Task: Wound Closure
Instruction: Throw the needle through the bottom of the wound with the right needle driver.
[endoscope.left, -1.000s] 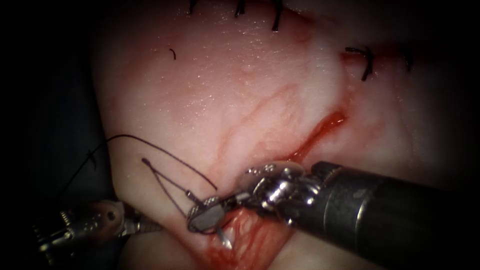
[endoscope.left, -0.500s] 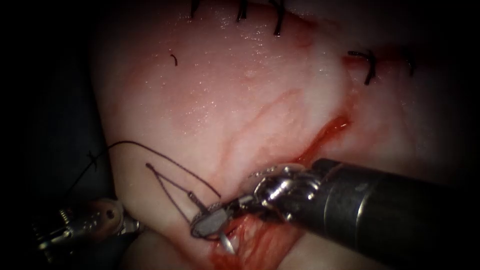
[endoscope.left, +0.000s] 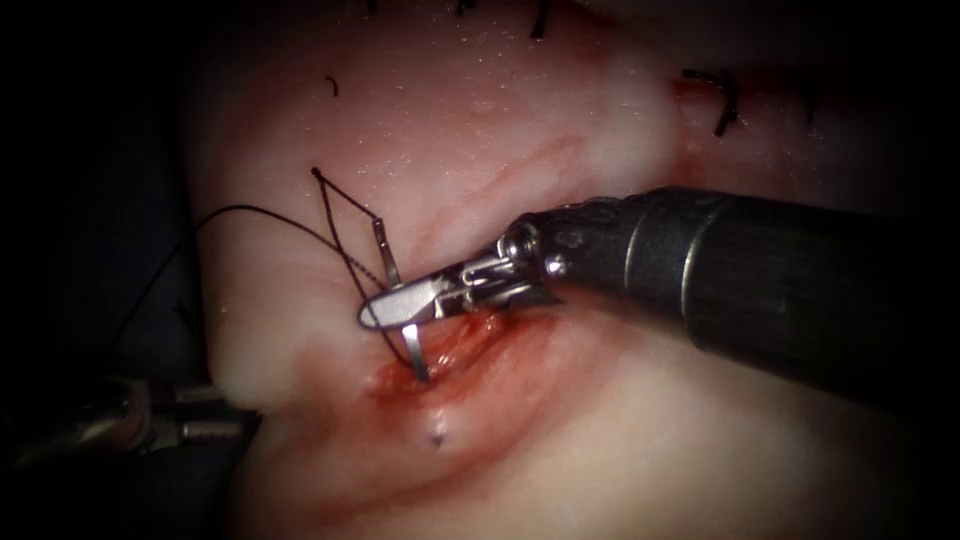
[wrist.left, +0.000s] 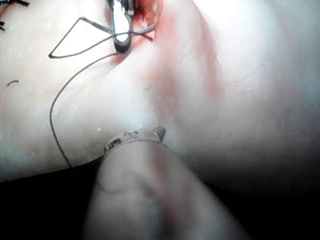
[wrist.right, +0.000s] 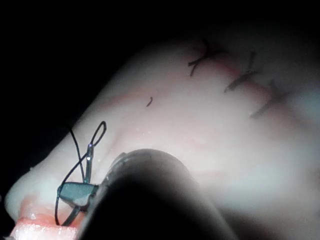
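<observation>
Now right tool (endoscope.left: 385, 308) clamps needle (endoscope.left: 413, 352) mid-curve, above cut (endoscope.left: 470, 345).

Dark surround (endoscope.left: 60, 120) — lit centre only

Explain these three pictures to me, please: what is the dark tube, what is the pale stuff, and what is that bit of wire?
This is a surgical practice robot stitching a cut in pork belly; there is no patient. The pale mass is the tissue, and the red streak is the cut with red fluid in it.

One picture comes from an endoscope looking down at the wound. The other two come from small cameras riding on each arm.

The dark tube is the right arm's shaft. Its right gripper is shut on the curved needle, about midway along its curve. One end of the needle points down into the cut; whether it has entered the tissue cannot be told. The dark thread trails from the needle over the tissue left of the cut.

The left gripper sits at the tissue's edge, holding nothing that I can see. Finished stitches lie farther along.
</observation>
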